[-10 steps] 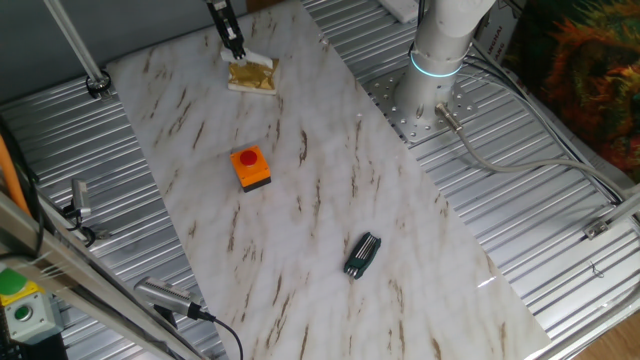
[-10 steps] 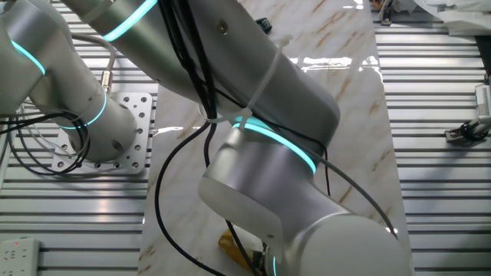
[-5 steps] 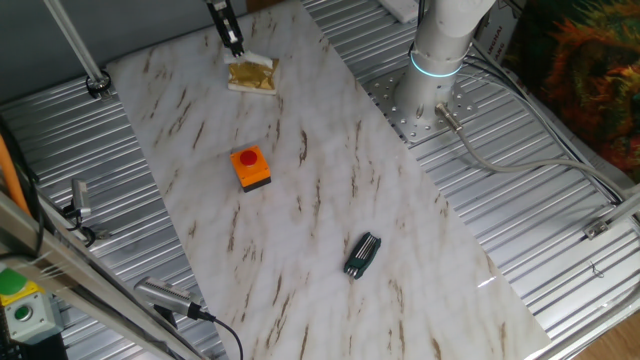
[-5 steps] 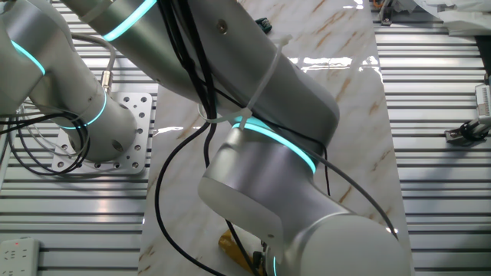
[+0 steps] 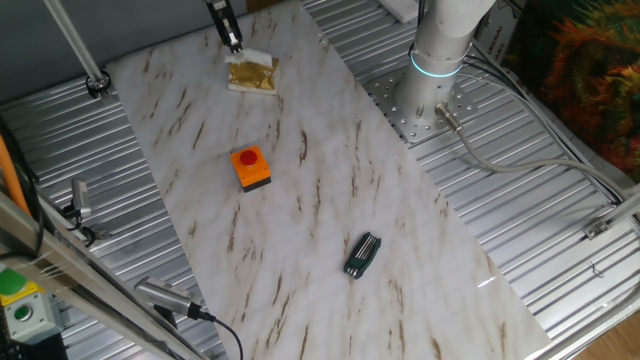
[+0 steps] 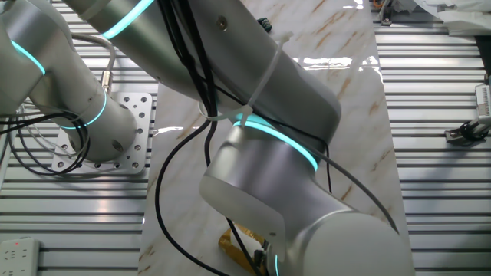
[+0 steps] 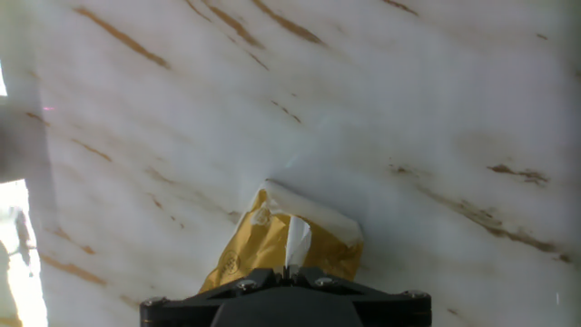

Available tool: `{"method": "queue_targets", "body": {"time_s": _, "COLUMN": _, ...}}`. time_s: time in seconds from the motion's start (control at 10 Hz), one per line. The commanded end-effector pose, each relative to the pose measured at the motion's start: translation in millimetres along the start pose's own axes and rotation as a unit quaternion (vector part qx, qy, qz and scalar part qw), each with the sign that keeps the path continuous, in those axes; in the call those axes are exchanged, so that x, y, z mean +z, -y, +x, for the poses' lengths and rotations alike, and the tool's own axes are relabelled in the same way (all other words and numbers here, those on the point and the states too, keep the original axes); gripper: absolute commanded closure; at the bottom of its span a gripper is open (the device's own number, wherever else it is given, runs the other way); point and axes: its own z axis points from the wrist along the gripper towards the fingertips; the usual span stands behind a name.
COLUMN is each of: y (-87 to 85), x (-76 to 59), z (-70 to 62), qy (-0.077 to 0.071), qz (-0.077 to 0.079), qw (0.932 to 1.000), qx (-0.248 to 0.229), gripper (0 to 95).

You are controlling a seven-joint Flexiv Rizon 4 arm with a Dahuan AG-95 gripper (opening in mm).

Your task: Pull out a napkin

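The tan-gold napkin pack (image 5: 251,75) lies at the far end of the marble board, on a white base. My gripper (image 5: 232,40) stands over its far edge. In the hand view the pack (image 7: 245,254) lies just below my gripper (image 7: 289,269), whose jaws are closed together on a piece of white napkin (image 7: 296,238) that rises out of the pack's top slot. A wide piece of the napkin shows out of the pack, along its far edge. In the other fixed view my arm hides nearly all of the pack, and only a gold corner (image 6: 236,242) shows.
An orange box with a red button (image 5: 250,167) sits mid-board. A black multi-tool (image 5: 362,254) lies nearer the front. The arm's base (image 5: 437,60) stands on the ribbed metal table to the right of the marble board (image 5: 330,180).
My gripper has risen very slightly above the pack; the pack and the other objects have not moved.
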Motion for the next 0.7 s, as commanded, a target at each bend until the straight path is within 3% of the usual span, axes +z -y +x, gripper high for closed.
{"method": "queue_targets", "body": {"time_s": 0.1, "y": -2.4, "x": -2.7, "z": -1.5, "qy": -0.001, "qz": -0.001, "qw": 1.0, "qx": 0.001, "gripper": 95.0}}
{"method": "queue_targets", "body": {"time_s": 0.4, "y": -15.6, "x": -16.3, "z": -9.2, "qy": -0.005, "qz": -0.002, "qw": 0.9999, "qx": 0.011, "gripper": 95.0}}
{"method": "queue_targets", "body": {"time_s": 0.7, "y": -25.0, "x": -35.7, "z": -3.7, "qy": -0.009, "qz": -0.007, "qw": 0.9998, "qx": 0.019, "gripper": 95.0}}
